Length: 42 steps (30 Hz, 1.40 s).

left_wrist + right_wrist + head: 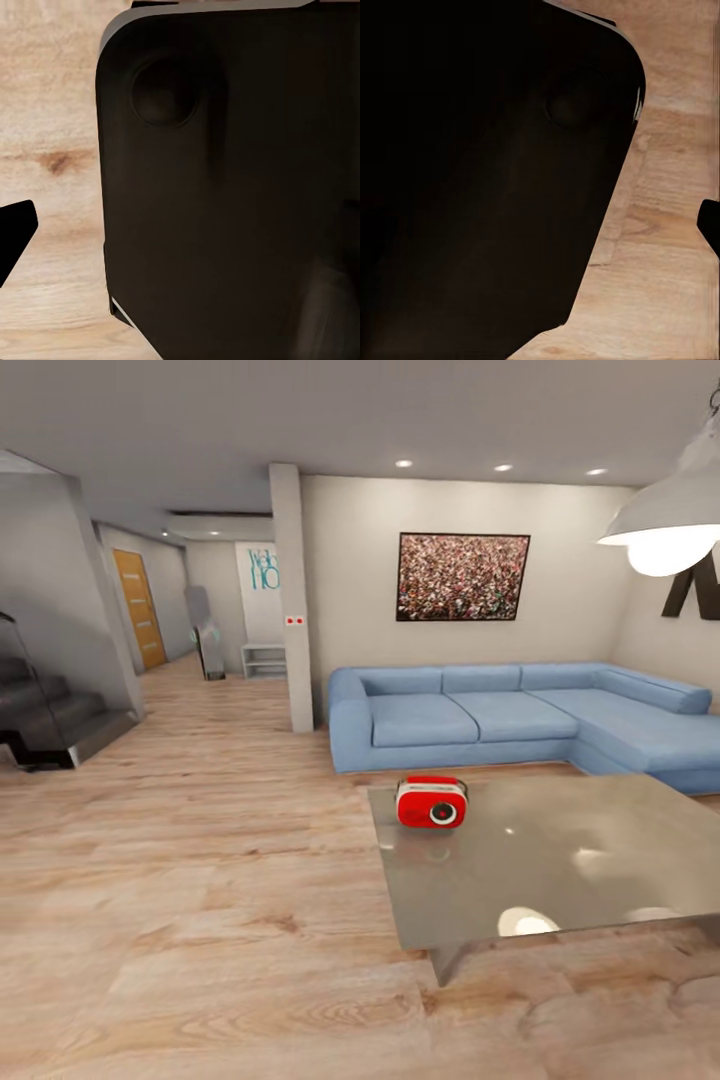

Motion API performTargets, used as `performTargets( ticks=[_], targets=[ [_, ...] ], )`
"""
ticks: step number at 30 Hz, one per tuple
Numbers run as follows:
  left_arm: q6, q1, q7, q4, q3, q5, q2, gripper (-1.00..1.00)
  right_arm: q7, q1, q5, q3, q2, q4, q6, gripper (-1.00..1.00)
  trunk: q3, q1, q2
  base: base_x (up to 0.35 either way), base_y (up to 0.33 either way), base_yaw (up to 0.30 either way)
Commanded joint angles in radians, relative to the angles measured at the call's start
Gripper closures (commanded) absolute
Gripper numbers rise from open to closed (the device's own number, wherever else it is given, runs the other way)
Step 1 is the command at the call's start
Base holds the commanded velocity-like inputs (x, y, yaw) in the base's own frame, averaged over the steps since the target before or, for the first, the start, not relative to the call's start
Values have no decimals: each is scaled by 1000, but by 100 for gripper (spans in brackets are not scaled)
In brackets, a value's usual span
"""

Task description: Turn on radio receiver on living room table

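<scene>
So there's 1 red radio receiver (432,802) sitting near the back-left corner of the glossy tabletop (560,860), dial side facing the camera. Behind it is 1 blue sectional sofa (520,715), with 1 framed picture (463,576) on the wall and 3 ceiling spotlights. Both wrist cams mostly show dark robot body over plank floor (45,135), so can't tell whether either tool is released or clenched.

A bright red radio (432,802) with a white-ringed dial sits on a glossy grey-brown table (580,860), at 5 o'clock in the head view. A plain blue sofa (500,715) stands beyond it, against a beige wall. The painting (462,576) is speckled red, black-framed. Light wood planks with brown knots cover the floor (180,880). At 10 o'clock, an orange-brown door (139,608); at 2 o'clock, a white lamp (668,525).
</scene>
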Motion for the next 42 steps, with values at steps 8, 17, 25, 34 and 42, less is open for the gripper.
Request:
performTargets(
  ticks=[8, 17, 25, 34, 42],
  targets=[
    [0, 0, 0, 0, 0, 0, 0, -100, 0, 0, 0, 0, 0, 0, 0, -100, 0, 0, 0, 277, 0, 280],
    [0, 0, 0, 0, 0, 0, 0, -100, 0, 0, 0, 0, 0, 0, 0, -100, 0, 0, 0, 277, 0, 280],
    [1, 0, -1, 0, -2, 0, 0, -100, 0, 0, 0, 0, 0, 0, 0, -100, 0, 0, 0, 286, 62, 280],
    [3, 0, -1, 0, -3, 0, 0, -100, 0, 0, 0, 0, 0, 0, -1, -100, 0, 0, 0, 304, 130, 127],
    [6, 0, -2, 0, -3, 0, 0, -100, 0, 0, 0, 1, 0, 0, -2, -100, 0, 0, 0, 313, 126, 7]
  ],
)
